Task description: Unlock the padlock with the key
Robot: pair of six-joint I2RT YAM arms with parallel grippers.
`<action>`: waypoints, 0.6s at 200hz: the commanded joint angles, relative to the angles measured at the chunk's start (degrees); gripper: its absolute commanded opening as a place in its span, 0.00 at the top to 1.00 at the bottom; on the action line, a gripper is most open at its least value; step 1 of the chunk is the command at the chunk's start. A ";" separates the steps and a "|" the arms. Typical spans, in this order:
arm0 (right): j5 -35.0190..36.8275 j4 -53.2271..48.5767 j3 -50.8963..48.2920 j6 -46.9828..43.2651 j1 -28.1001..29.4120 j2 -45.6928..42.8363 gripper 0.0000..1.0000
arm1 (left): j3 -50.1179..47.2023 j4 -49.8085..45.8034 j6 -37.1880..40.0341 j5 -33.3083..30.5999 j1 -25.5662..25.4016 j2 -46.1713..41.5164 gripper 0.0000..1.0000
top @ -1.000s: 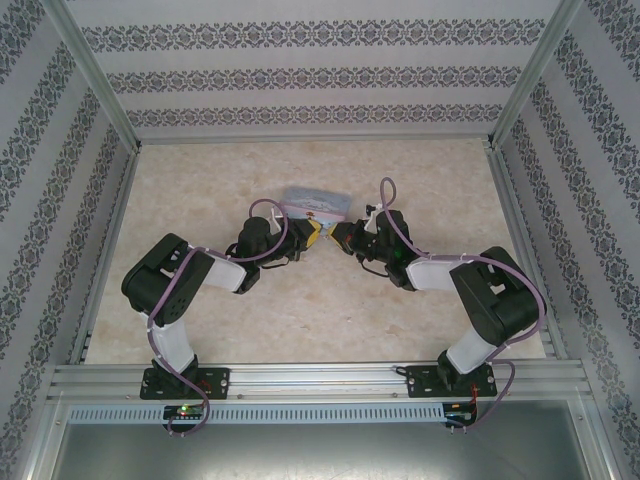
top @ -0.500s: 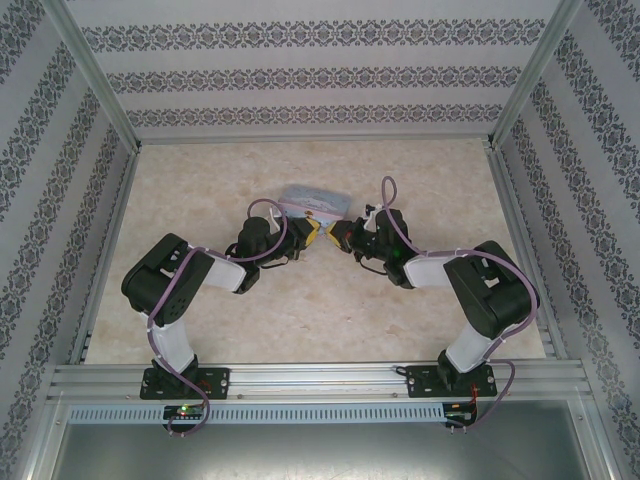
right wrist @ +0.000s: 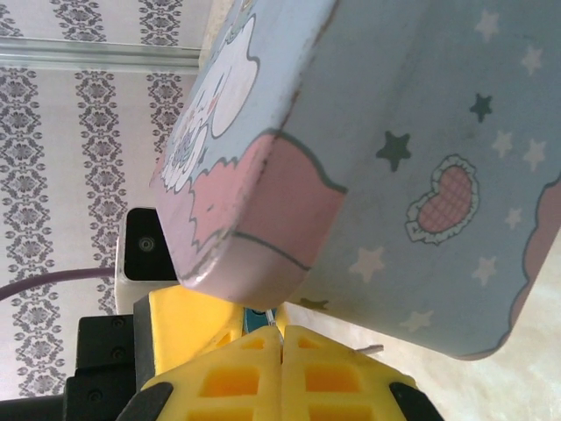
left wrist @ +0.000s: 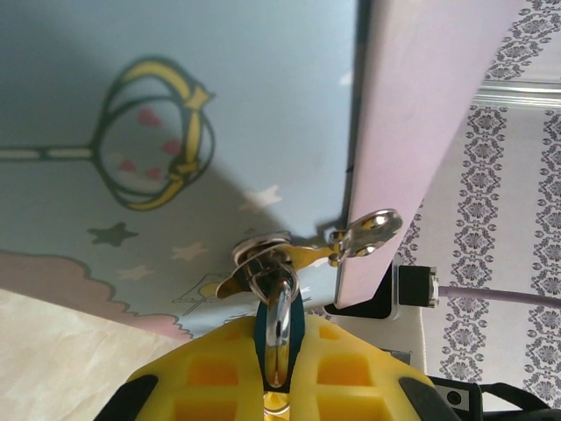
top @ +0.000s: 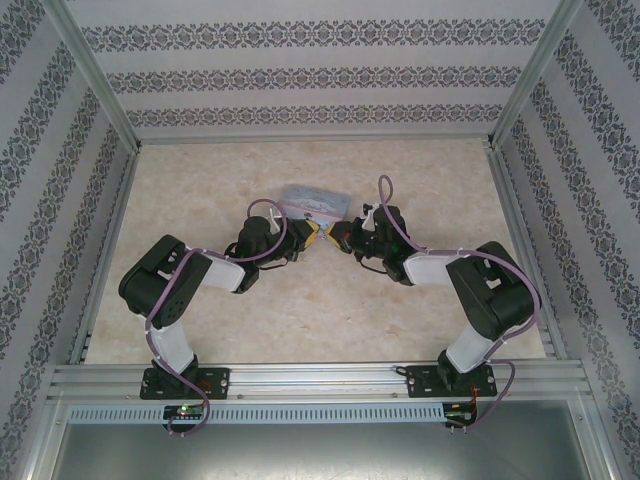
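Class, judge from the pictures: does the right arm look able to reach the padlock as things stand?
Probably yes. The left gripper holds the padlock at the tin's clasp, and the right gripper, shut on a thin item, apparently the key, faces it closely. The keyhole itself is hidden.

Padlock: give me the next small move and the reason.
Probably ease the right gripper a touch toward the padlock body, left arm holding steady. The left gripper is shut on the padlock, whose shackle passes through the hasp of the tin. The right gripper is shut on a thin sliver, apparently the key, just under the tin, not visibly inserted.
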 commanded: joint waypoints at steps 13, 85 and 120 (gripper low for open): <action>0.21 9.04 0.24 8.02 1.58 2.35 1.00 | 0.76 2.29 1.84 6.83 -2.12 -2.81 1.00; 0.01 17.61 -0.40 15.52 1.28 6.52 1.00 | 0.83 1.65 2.09 6.88 -2.10 -2.81 1.00; -0.92 18.67 -0.50 15.49 -0.31 8.21 1.00 | 0.89 1.80 2.28 7.39 -2.08 -2.63 1.00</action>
